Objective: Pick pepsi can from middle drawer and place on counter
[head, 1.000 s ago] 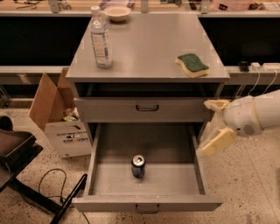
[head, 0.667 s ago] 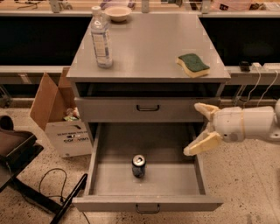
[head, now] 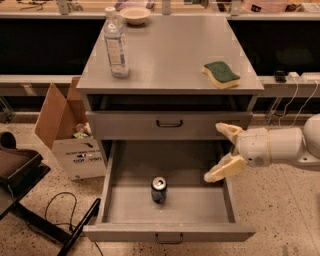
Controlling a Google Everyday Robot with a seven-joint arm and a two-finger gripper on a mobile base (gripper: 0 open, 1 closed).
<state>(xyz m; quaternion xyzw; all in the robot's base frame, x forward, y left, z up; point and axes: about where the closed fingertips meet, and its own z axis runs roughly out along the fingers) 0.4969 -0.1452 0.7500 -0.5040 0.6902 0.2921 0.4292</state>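
Arm level from right — gripper (head: pixel 212 152) spread wide, empty, over right side of middle drawer (head: pixel 185 205).

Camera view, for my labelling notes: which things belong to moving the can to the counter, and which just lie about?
Job: pepsi can, upright in the middle drawer; counter; gripper, open, over the drawer's right side.
Lying about: water bottle, sponge, bowl, cardboard box.

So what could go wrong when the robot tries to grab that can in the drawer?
The open gripper hangs by the right wall of the middle drawer, so it might bump that wall going in. The pepsi can stands upright and alone; a finger's nudge could tip it. On the counter, it could knock the water bottle.
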